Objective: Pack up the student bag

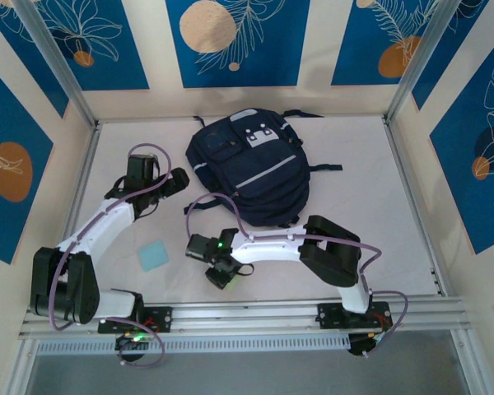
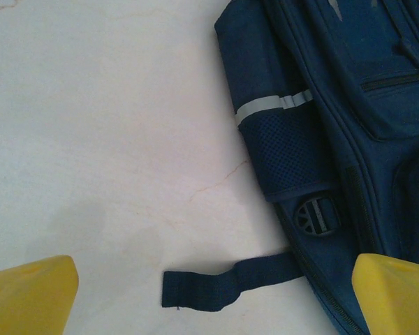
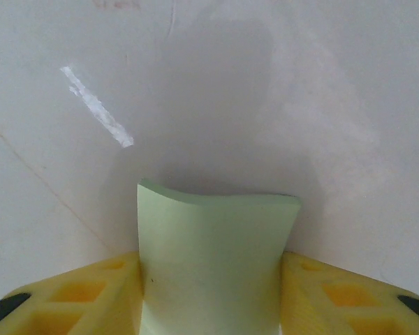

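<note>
Student bag (image 1: 251,177), a large navy-blue fabric backpack with light grey patches and a grey stripe on its front, lies flat on the white table (image 1: 370,206), mid-table toward the far wall. Left gripper (image 1: 179,183) hovers just beside the bag's left flank; its yellow fingers are spread as wide as they go and hold nothing, with a loose navy strap end (image 2: 216,283) on the table between them. A pale blue flat square (image 1: 155,257) lies on the near table, apart from both arms. Right gripper (image 3: 213,279), near the front edge, has its yellow fingers pressed against both side edges of a pale green flat pad (image 3: 216,237), which bows between them; whether the pad is off the table I cannot tell. Step in hand, as I judge it: securing the pad for the bag. Squeeze only enough to hold, since the bow suggests it could buckle or pop out, then lift straight up. No open compartment is visible, so the left arm likely has to open the bag first. Bag front faces up; its long axis runs far to near, top toward the far wall, bottom skewed slightly right.
</note>
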`<state>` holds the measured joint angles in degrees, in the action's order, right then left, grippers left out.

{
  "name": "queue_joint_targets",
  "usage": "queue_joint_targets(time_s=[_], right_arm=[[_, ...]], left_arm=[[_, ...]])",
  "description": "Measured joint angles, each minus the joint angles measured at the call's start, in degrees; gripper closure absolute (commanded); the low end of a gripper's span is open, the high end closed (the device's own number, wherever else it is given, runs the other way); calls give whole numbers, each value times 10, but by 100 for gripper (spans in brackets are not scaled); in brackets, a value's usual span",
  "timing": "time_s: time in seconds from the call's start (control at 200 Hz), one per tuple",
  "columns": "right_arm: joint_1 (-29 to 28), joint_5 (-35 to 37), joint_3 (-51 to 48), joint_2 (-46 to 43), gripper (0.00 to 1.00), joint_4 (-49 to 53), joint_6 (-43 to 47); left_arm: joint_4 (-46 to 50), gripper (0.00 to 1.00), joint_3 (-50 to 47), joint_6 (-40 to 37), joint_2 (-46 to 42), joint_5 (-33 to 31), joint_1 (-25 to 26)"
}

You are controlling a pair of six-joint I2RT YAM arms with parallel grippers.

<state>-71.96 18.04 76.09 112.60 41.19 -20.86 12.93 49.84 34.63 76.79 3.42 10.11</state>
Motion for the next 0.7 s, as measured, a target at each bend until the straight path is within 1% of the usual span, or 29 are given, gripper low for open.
queue_joint_targets(time_s=[0.095,0.185,0.325,0.42,0.51,0.59,0.7], right_arm=[[10,0,0,-5,51,5,-4],[34,-1,-2,-23,51,15,-9],[103,-4,-6,-104,51,27,-20],[176,-11,-6,-173,50,32,-28],[264,-15,-6,-225,50,32,-35],[343,-18,-6,-250,51,33,-40],[450,-33,-6,-261,53,34,-50]], left_arm=[[4,0,0,0,0,0,0],[10,0,3,0,2,7,0],[16,1,19,-7,5,21,10],[25,4,50,-23,16,16,33],[29,13,87,-49,31,10,73],[29,19,113,-80,45,8,110],[29,22,149,-126,77,-3,167]])
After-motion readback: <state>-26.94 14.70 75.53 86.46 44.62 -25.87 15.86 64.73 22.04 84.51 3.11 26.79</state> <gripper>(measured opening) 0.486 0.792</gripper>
